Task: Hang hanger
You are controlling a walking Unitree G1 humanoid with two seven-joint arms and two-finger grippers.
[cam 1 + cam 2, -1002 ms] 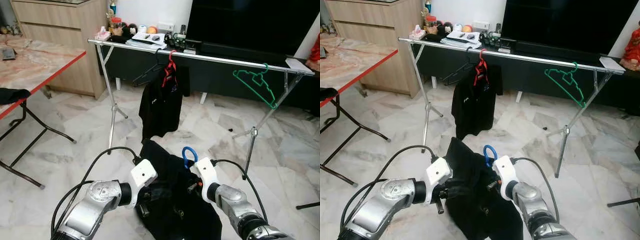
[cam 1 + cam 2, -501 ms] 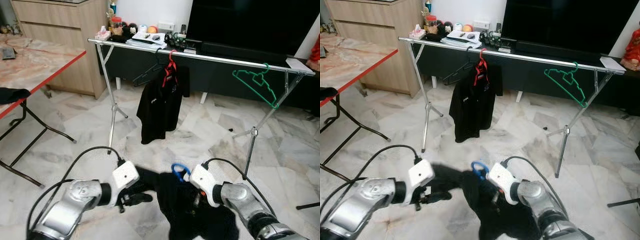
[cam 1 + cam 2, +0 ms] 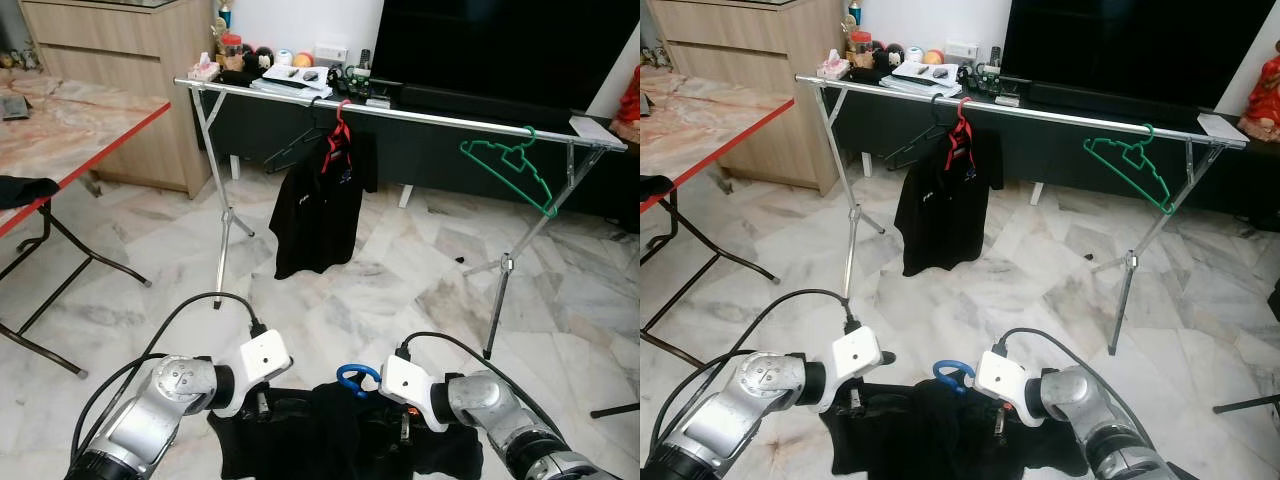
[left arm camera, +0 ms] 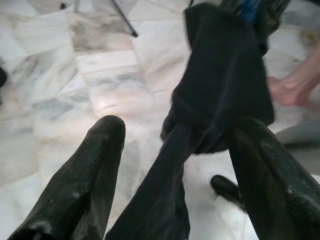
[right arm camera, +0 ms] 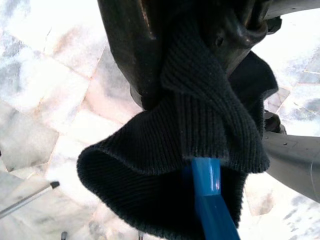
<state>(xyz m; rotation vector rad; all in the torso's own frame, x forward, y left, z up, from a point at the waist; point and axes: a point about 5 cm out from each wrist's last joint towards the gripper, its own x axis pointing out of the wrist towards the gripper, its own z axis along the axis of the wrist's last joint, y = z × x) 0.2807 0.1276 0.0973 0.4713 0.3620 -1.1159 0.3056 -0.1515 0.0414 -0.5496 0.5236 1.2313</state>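
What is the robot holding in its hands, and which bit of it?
The right end effector pinches the ribbed collar of a black knit garment on a blue plastic hanger. The left end effector has black fabric between its open fingers.

Bright, even indoor light; sharp head views; close-up wrist views softly blurred

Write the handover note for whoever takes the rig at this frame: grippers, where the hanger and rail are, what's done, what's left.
Right gripper: shut on the black garment's ribbed collar, the blue hanger inside it.
Left gripper: fingers apart, a fold of the garment between them.
Both are held low over the marble floor.
The rail stands ahead, carrying a black shirt on a red hanger and an empty green hanger.
Done: garment is on the blue hanger.
Left: lift it and hook it on the rail.
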